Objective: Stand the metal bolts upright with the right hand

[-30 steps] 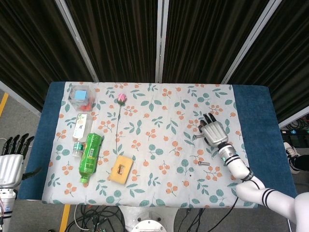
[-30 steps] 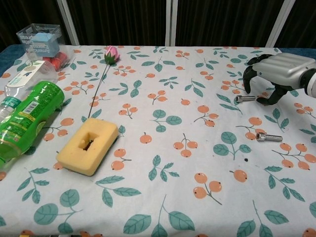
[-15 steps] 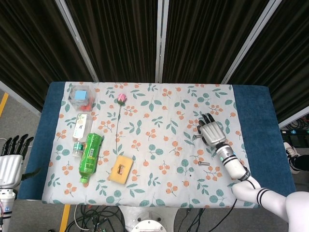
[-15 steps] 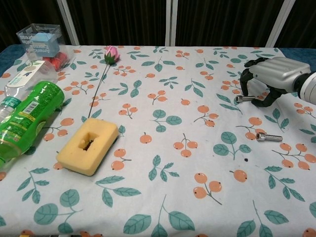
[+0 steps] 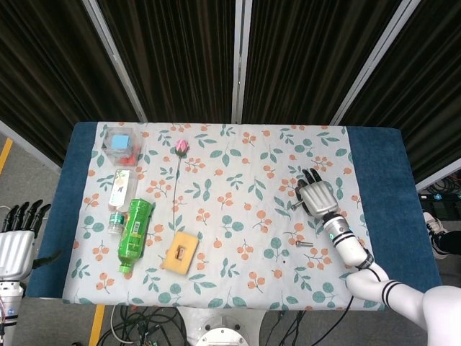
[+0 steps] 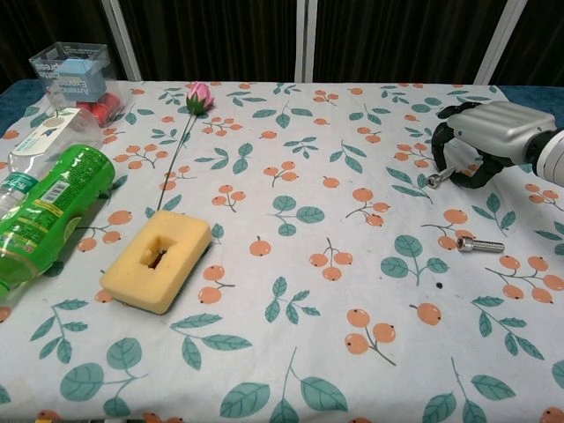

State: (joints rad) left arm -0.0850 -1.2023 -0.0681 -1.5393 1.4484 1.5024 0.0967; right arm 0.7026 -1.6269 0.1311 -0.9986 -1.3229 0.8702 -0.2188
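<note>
- Right hand (image 6: 487, 141): fingers curled around tilted bolt (image 6: 438, 174), lifting its shaft to stand it.
- Second bolt (image 6: 479, 244): lies flat near the hand, awaiting its turn.
- Left hand (image 5: 16, 244): holds nothing, fingers apart, off the table.

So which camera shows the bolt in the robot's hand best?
The chest view: the bolt shows large, tilted, pinched in the right hand. In the head view, it is just a tiny sliver beside the hand.

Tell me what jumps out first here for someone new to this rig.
The right hand, at the table's right side, is curled around one metal bolt, which sits tilted in its fingers. A second bolt lies flat on the floral cloth just nearer the robot. On the left, a green bottle lies on its side beside a yellow sponge.
</note>
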